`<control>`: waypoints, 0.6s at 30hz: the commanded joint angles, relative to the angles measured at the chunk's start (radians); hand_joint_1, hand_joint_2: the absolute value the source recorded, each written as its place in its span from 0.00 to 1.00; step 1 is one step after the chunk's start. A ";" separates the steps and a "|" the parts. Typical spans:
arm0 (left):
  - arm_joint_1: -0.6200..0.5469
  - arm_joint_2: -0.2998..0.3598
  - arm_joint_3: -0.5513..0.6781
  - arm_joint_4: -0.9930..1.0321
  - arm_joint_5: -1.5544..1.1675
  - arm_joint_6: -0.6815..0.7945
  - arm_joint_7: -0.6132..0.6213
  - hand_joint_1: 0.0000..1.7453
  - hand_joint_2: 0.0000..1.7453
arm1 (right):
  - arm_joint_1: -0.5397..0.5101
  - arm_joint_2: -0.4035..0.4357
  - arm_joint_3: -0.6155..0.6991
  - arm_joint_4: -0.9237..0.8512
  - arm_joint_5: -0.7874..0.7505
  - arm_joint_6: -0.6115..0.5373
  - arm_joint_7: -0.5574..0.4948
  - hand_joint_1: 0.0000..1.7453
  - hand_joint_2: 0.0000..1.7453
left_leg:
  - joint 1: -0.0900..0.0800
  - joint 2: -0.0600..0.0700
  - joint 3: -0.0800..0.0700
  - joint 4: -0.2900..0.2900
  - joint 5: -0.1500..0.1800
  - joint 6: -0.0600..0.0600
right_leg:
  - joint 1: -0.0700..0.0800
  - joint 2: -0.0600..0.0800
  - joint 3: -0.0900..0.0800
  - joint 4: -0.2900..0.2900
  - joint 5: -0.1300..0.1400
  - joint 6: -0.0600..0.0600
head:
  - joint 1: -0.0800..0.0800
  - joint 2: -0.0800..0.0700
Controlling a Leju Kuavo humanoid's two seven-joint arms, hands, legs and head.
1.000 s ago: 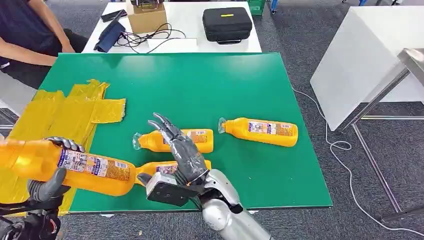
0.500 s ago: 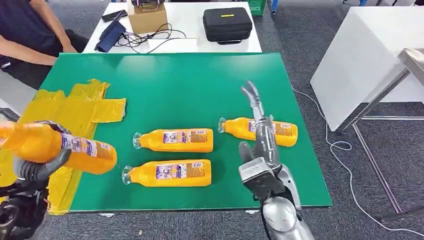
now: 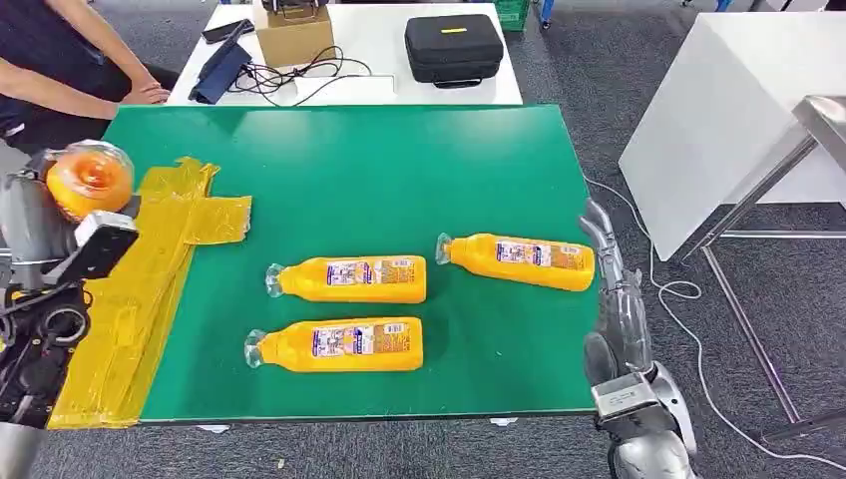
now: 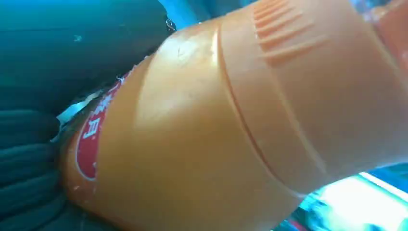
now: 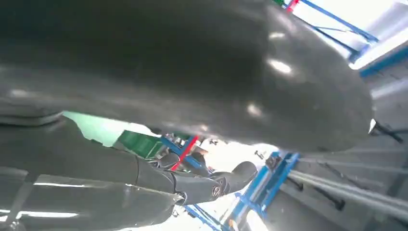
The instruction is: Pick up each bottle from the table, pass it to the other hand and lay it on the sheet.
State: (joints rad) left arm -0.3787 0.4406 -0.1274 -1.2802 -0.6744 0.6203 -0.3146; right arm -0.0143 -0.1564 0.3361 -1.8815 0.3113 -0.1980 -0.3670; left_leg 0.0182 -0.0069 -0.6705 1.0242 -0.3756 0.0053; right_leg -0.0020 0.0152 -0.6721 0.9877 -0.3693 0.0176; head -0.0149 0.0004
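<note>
My left hand [image 3: 28,215] grips an orange bottle [image 3: 90,180] raised above the left side of the yellow sheet [image 3: 150,249], one end turned toward me. In the left wrist view the bottle [image 4: 216,120] sits close against the dark fingers [image 4: 24,168]. Three more orange bottles lie on their sides on the green table [image 3: 399,170]: one in the middle [image 3: 349,279], one nearer me [image 3: 334,344], one to the right [image 3: 519,261]. My right hand [image 3: 614,289] hovers at the table's right edge, fingers stretched out and empty; its fingers [image 5: 207,185] hold nothing.
A person sits at the far left with a hand [image 3: 150,95] near the table corner. Behind the green table stands a white table with a black case [image 3: 454,48], a cardboard box [image 3: 292,35] and cables. A white table [image 3: 738,110] stands to the right.
My left hand has swung the bottle to the left, turning it end-on over the sheet. My right hand has moved from the table's middle to its right edge.
</note>
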 commanded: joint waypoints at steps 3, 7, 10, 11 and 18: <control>-0.032 -0.184 0.042 0.391 -0.403 0.078 0.090 1.00 1.00 | 0.080 -0.095 -0.030 0.017 -0.013 0.007 -0.010 0.00 0.00 | -0.002 -0.004 0.008 -0.004 -0.001 0.001 | -0.002 -0.005 0.008 -0.002 -0.003 0.001 | 0.000 0.000; -0.003 -0.217 0.104 0.489 -0.601 0.078 0.095 1.00 1.00 | 0.098 -0.063 -0.038 0.005 0.011 0.019 -0.012 0.00 0.00 | -0.001 -0.001 0.004 -0.002 -0.001 0.001 | -0.001 -0.002 0.004 -0.001 -0.002 0.001 | 0.000 0.000; 0.003 -0.191 0.026 0.516 -0.569 0.078 0.129 1.00 1.00 | 0.101 -0.049 -0.038 -0.006 0.031 0.021 0.004 0.00 0.00 | -0.002 0.000 0.007 -0.003 -0.002 0.001 | -0.002 -0.002 0.006 -0.001 -0.003 0.001 | 0.000 0.000; 0.003 -0.191 0.026 0.516 -0.569 0.078 0.129 1.00 1.00 | 0.101 -0.049 -0.038 -0.006 0.031 0.021 0.004 0.00 0.00 | -0.002 -0.001 0.003 -0.002 -0.001 0.001 | -0.002 -0.002 0.003 0.000 -0.002 0.000 | 0.000 0.000; 0.003 -0.191 0.026 0.516 -0.569 0.078 0.129 1.00 1.00 | 0.101 -0.049 -0.038 -0.006 0.031 0.021 0.004 0.00 0.00 | -0.001 0.000 0.004 -0.001 -0.002 0.001 | -0.001 -0.002 0.004 0.000 -0.003 0.000 | 0.000 0.000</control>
State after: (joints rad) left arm -0.3450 0.2907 -0.1003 -0.8839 -1.2371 0.6859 -0.1858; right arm 0.0878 -0.2140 0.3159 -1.9001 0.3418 -0.1820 -0.3689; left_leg 0.0186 -0.0057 -0.6732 1.0242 -0.3760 0.0053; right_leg -0.0018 0.0157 -0.6743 0.9877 -0.3694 0.0178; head -0.0149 0.0004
